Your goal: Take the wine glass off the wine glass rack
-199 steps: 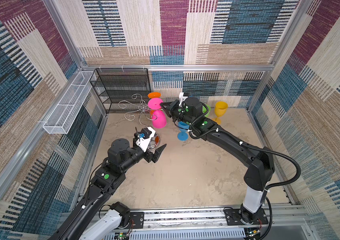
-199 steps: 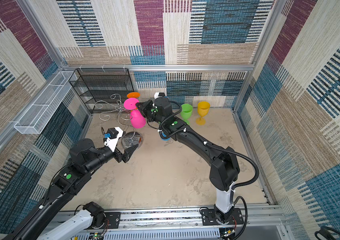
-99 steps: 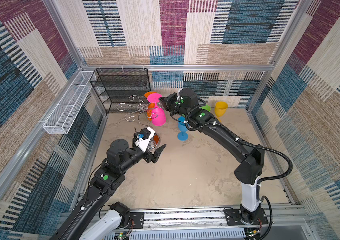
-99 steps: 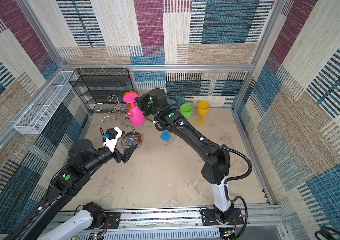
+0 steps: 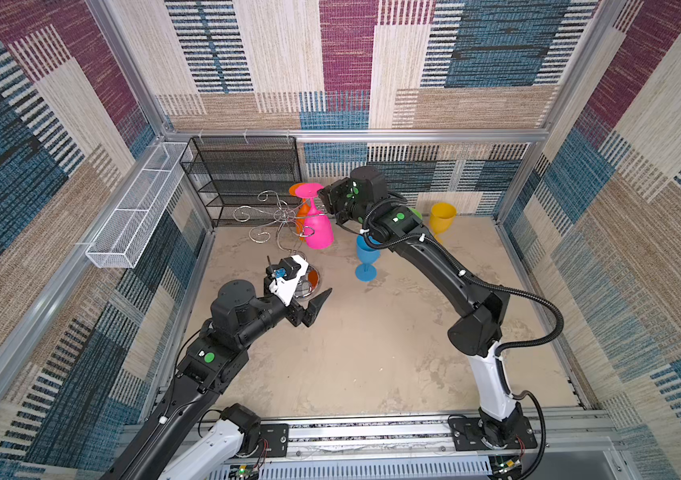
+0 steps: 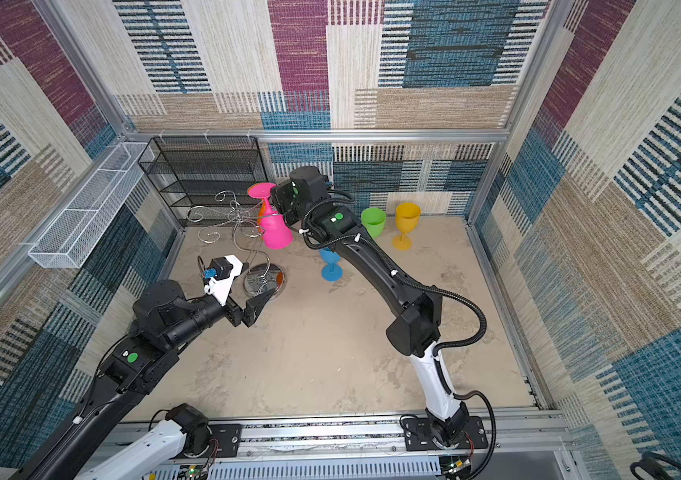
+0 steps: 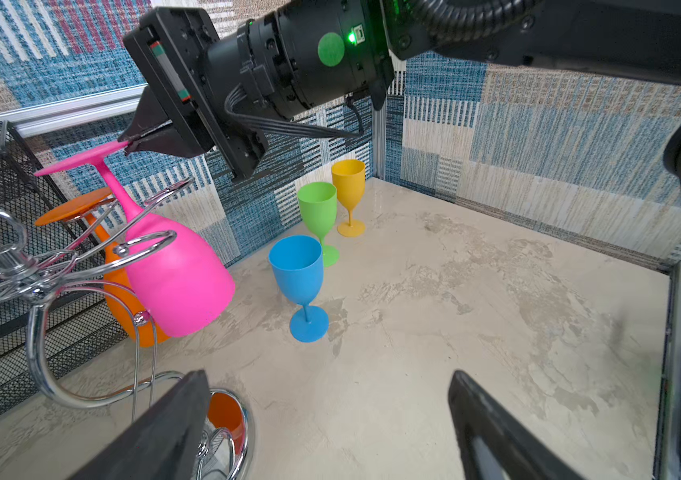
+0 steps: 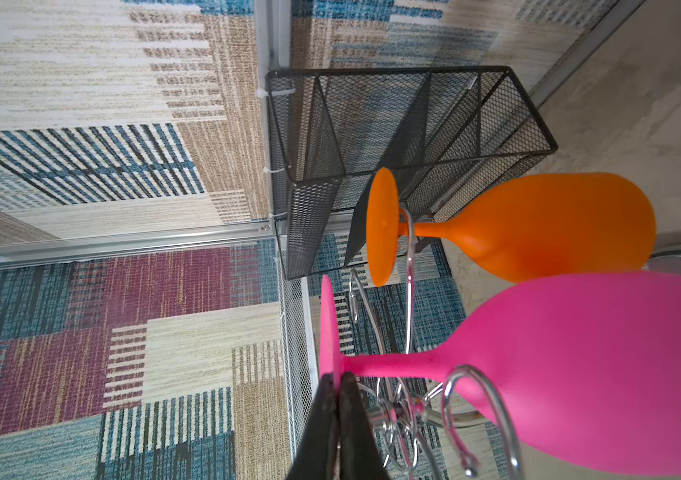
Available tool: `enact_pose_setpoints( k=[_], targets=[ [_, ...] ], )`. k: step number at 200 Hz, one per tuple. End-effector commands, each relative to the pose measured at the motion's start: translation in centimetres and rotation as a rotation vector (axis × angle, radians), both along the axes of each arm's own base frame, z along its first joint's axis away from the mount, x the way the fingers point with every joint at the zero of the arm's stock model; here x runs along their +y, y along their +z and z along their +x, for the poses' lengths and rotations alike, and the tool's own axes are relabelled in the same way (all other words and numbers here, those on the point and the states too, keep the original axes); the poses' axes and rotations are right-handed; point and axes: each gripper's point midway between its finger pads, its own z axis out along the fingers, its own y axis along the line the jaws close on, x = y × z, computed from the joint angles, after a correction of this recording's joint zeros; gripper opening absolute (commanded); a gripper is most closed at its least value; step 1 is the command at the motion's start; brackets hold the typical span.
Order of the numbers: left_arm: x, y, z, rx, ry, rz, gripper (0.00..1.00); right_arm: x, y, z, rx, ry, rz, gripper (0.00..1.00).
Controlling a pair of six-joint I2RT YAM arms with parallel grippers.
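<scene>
Right wrist view: my right fingers are clamped together on the foot rim of the pink wine glass. It hangs bowl-down and tilted, with its stem in a curled arm of the wine glass rack, at the desk's 11 o'clock. Since a second ago that hand has swung toward the rack, away from the blue wine glass. My left fingers stay apart, beside the rack's base.
</scene>
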Motion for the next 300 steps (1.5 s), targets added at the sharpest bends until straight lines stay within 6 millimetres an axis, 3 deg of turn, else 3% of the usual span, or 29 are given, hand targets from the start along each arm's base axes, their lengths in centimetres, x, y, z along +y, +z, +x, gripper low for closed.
enact_pose_setpoints(
  k=[1,83,200,300],
  targets=[
    [0.1,0.8,0.1,-0.042,0.005,0.007,0.93,0.2,0.0,0.3,0.025,0.000,0.030,0.00],
    [0.0,0.6,0.2,-0.039,0.006,0.012,0.93,-1.5,-1.3,1.7,0.048,-0.064,0.004,0.00],
    [-0.2,0.4,0.3,-0.032,0.001,0.014,0.93,-5.2,0.7,0.2,0.007,-0.142,0.049,0.00],
    [-0.2,0.4,0.2,-0.028,-0.002,0.011,0.93,-8.7,0.6,0.3,-0.017,-0.249,0.029,0.00]
  ],
)
